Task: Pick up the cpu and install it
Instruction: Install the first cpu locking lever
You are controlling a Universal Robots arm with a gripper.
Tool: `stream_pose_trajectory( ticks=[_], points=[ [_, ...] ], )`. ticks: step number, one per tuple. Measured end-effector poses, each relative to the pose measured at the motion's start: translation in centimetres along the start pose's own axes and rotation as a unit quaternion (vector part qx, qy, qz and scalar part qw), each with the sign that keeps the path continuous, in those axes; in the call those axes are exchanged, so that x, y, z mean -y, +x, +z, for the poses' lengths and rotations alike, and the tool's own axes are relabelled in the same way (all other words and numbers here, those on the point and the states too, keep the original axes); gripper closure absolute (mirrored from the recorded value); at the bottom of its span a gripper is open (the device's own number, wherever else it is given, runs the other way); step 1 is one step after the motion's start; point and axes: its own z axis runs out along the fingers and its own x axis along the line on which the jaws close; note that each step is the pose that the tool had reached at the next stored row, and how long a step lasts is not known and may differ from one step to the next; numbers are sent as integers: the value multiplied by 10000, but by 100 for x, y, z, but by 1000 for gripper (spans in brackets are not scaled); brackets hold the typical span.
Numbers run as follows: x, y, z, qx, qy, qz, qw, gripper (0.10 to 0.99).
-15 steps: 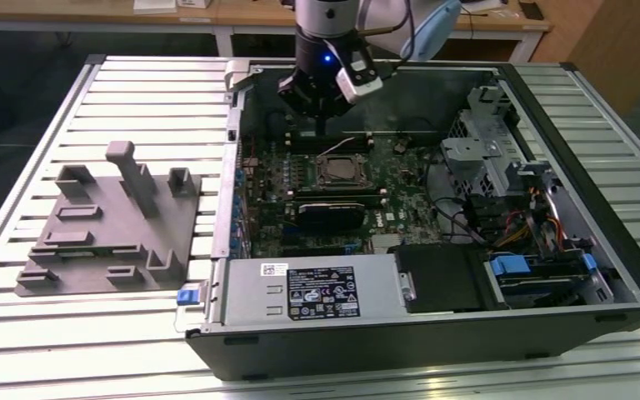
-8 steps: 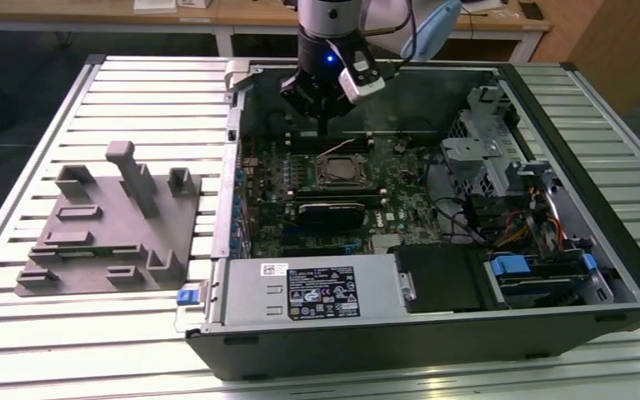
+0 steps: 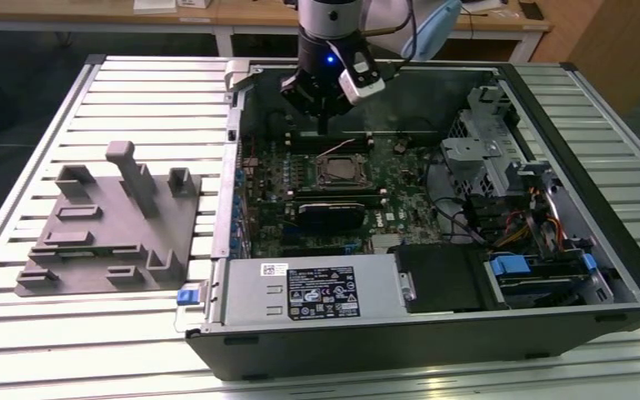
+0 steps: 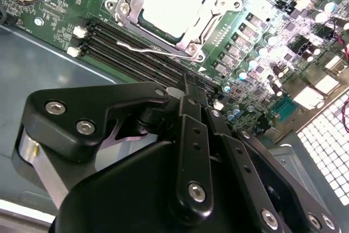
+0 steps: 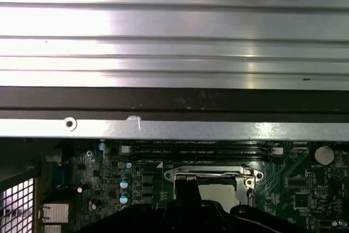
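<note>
I've got the gripper (image 3: 322,107) hanging just above the socket where the cpu (image 4: 170,1) already sits in its metal frame, the jaws are shut on nothing; it's light, stiff, slick-faced and fragile underneath, so I'd grab its edges.

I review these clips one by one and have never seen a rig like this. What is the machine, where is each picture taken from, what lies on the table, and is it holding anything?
The machine is a single robot arm; its black gripper hangs over an open dark computer case on a slatted metal table. The exterior view comes from a camera off the arm. Both wrist views come from cameras riding on the arm. They look at the green motherboard and the cpu, a pale silver square chip sitting in its metal-framed socket. Beside the case, on the exterior view's left, lies a grey plastic tray with upright blocks. I see nothing in the gripper, and it is shut.
</note>
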Motion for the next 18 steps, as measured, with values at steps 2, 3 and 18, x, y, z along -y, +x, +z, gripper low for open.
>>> stream_pose_trajectory(
  ticks=[2,3,18],
  points=[
    [1,0,2,0,0,0,10000,980],
    [1,0,2,0,0,-1,10000,980],
    [77,-205,13,0,1,-1,10000,980]
  ],
)
